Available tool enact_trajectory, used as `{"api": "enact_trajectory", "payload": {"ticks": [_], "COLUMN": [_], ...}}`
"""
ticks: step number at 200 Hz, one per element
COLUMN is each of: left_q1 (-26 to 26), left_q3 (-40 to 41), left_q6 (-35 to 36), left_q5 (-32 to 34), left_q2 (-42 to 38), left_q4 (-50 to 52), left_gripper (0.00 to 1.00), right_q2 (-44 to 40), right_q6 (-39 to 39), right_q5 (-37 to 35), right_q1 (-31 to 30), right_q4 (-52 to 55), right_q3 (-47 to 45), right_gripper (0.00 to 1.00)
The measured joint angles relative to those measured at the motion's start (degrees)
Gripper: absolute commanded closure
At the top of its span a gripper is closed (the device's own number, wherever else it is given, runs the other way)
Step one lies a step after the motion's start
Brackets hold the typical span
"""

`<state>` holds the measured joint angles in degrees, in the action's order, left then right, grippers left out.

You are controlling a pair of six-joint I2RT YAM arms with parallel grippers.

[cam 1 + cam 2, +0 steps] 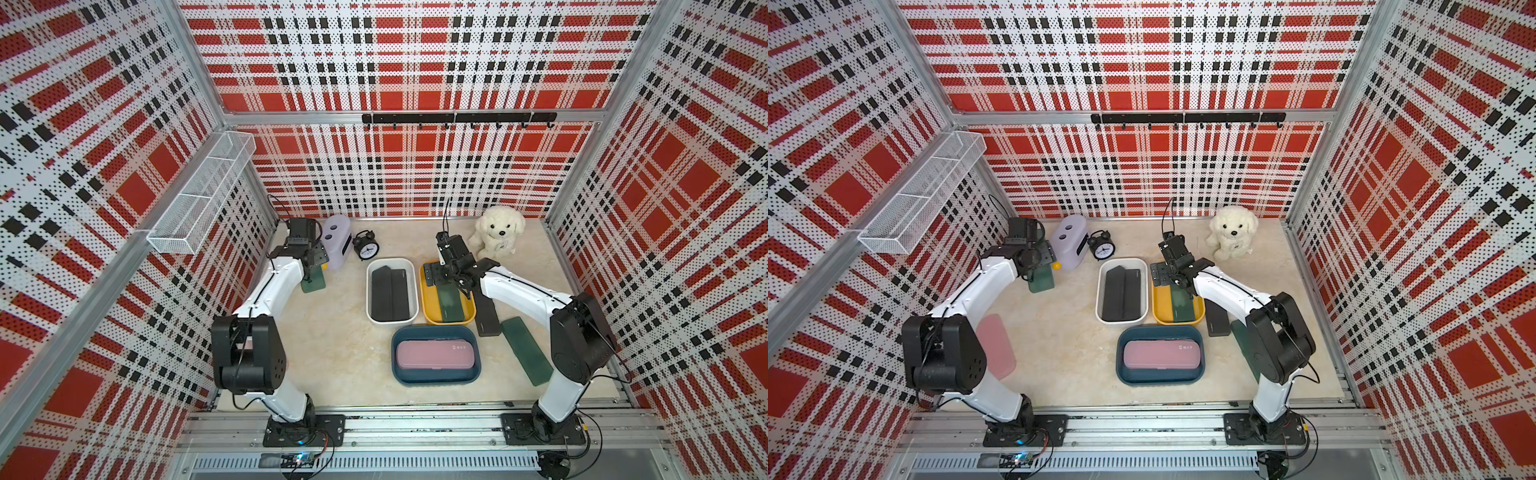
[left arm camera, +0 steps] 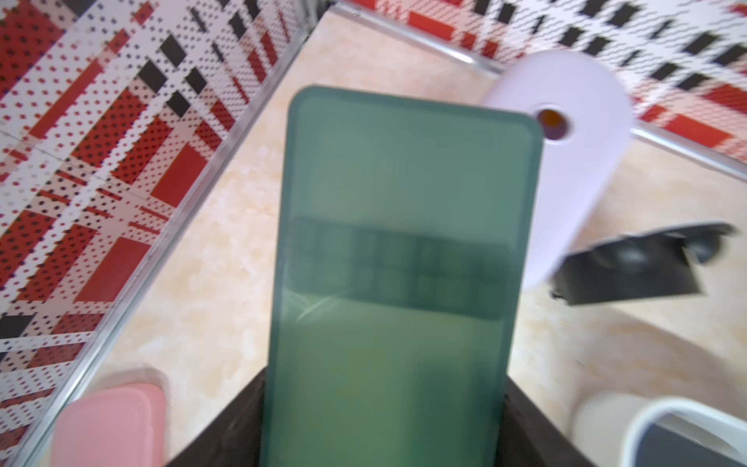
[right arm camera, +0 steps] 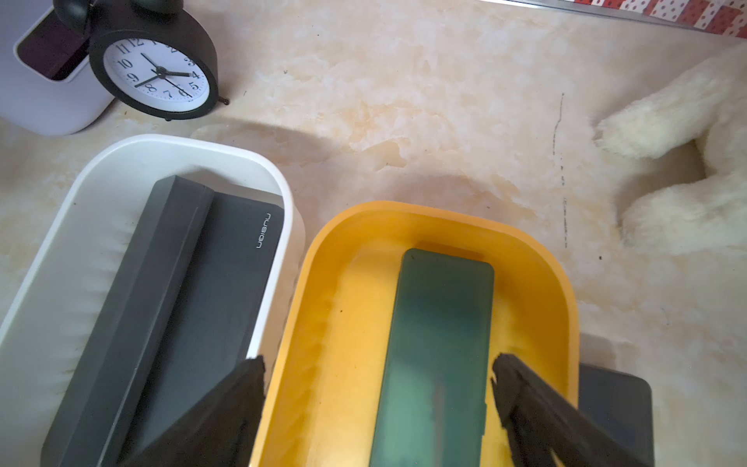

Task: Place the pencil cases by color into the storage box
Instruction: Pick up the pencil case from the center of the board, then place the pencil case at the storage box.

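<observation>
Green pencil case [image 2: 398, 258] clamped in left gripper [image 2: 382, 440], right gripper [image 3: 378, 364] spread wide above yellow bin [image 3: 444, 211]

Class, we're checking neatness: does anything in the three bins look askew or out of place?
Yes. In the white bin, one black case lies tilted, a long edge raised against the second black case, not flat. The green case in the yellow bin and pink case in the blue bin lie flat.
</observation>
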<state>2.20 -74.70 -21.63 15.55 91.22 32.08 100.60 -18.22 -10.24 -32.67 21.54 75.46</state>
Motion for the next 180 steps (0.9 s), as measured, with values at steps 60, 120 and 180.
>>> {"api": "enact_trajectory", "payload": {"ticks": [60,120,180], "left_q1": [11.54,26.18,38.62], "left_q3": [0.39,-0.66,-2.19], "left_q6": [-4.07,-9.11,-16.02], "left_q5": [-0.07,0.00,1.40], "left_q2": [-3.85,-2.32,1.53], "left_q4": [0.35,0.46,-1.75], "left_gripper": [0.54,0.54,0.54], "right_q2": [-3.58,-6.93,-8.15], "right_q6": [1.09,2.78,4.74], "right_q5": [0.83,1.68,4.00], "right_q1": [4.81,8.66,11.67], "right_q4": [1.42,2.80,5.27], "right_q3": [-0.44,-2.91,-3.21], "right_gripper": [0.06,0.06,0.06]}}
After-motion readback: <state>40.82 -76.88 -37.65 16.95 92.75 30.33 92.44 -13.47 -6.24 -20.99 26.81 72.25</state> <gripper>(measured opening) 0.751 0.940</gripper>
